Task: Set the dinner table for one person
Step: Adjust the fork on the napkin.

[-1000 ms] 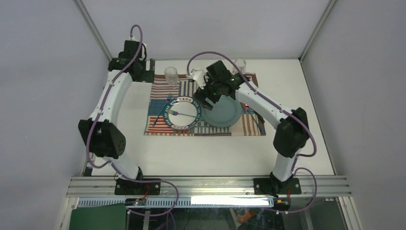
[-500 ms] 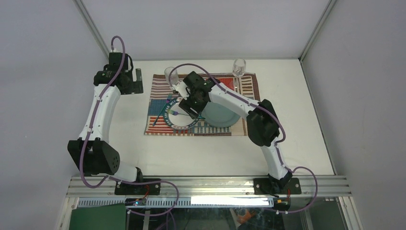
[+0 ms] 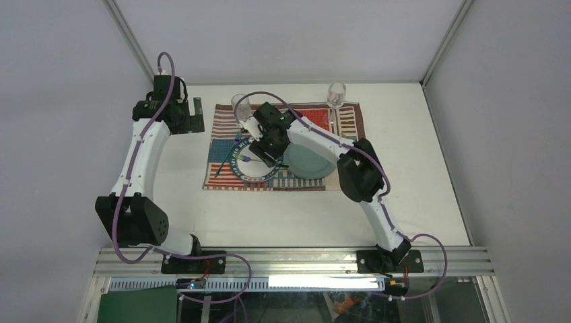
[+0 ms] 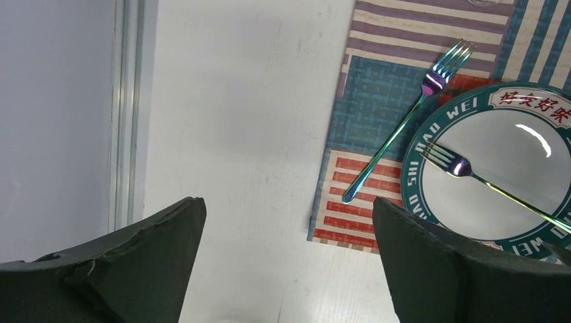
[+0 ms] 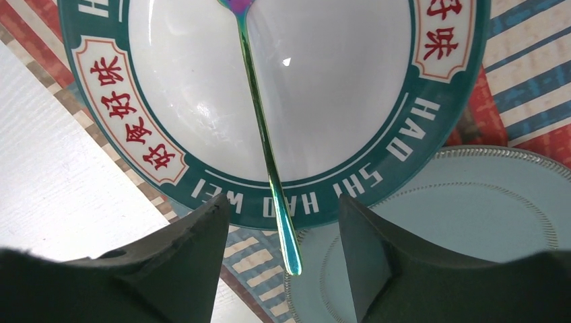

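Observation:
The white dinner table (image 3: pixel 417 168) bears a striped placemat (image 3: pixel 296 182). On it lie a white plate with a teal lettered rim (image 3: pixel 244 173) and a pale blue plate (image 3: pixel 311 165), overlapping. One iridescent fork (image 4: pixel 397 131) lies on the placemat left of the rimmed plate (image 4: pixel 532 101). A second fork (image 5: pixel 262 134) lies across that plate (image 5: pixel 202 81). My right gripper (image 5: pixel 283 262) is open, low over the plate's right rim, with the fork's handle tip between its fingers. My left gripper (image 4: pixel 289 269) is open and empty over bare table (image 4: pixel 236 134), left of the placemat.
A clear tumbler (image 3: pixel 240 104) stands at the placemat's far left corner. A stemmed glass (image 3: pixel 336 93) stands at its far right edge. The pale blue plate (image 5: pixel 471 222) lies just right of my right fingers. An aluminium rail (image 4: pixel 128 101) runs along the table's left edge.
My right gripper has come down and slightly left over the rimmed plate and its fork. My left arm swung left, off the placemat's corner, then stayed still.

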You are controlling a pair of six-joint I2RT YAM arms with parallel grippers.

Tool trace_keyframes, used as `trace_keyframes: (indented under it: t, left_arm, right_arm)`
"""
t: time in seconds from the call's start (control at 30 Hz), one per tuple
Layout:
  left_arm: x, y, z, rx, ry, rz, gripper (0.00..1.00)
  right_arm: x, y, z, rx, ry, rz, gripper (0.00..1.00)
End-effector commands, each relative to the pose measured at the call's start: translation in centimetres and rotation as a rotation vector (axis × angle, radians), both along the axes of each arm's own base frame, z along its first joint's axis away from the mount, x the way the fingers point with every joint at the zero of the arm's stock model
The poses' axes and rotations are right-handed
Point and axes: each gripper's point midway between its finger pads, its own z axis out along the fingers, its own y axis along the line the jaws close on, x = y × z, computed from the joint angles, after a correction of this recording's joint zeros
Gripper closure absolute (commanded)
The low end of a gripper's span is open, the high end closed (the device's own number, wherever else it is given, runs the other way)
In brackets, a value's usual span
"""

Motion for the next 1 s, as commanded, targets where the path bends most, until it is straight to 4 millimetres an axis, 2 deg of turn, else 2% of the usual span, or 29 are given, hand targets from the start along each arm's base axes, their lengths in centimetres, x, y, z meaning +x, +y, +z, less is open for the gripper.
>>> trace_keyframes:
  t: [0.0,0.17,0.27,0.57,0.7,0.87,0.97]
  left_arm:
    - [0.6,-0.9,-0.4,-0.04,-0.017,-0.018,0.01]
    - [0.8,-0.9,-0.8,-0.037,-0.009,-0.021,0.01]
    - [0.8,-0.9,-0.7,-0.04,-0.014,-0.027,0.01]
    - [0.8,-0.9,-1.2,-0.04,0.001,-0.026,0.01]
    - [0.8,-1.1,-1.6,-0.046,0.008,-0.029,0.01]
    - [0.8,-1.2,-2.0,-0.054,0.016,-0.029,0.01]
    - [0.8,-1.2,-2.3,-0.054,0.021,-0.028,0.01]
  right_arm:
    - [-0.2,1.3,1.2,0.045,-0.01,0.002,0.38]
    - [-0.9,1.7,-0.3,0.02,0.012,0.021,0.42]
    - [-1.0,2.0,-0.5,0.014,0.006,0.029,0.47]
    - [-0.8,1.6,-1.1,-0.01,-0.001,0.024,0.51]
    - [-0.7,1.4,-1.0,-0.013,-0.009,0.017,0.68]
    - [-0.7,1.4,-0.8,-0.014,-0.01,0.011,1.0]
    - [-1.0,1.5,-0.4,-0.003,0.0,0.004,1.0]
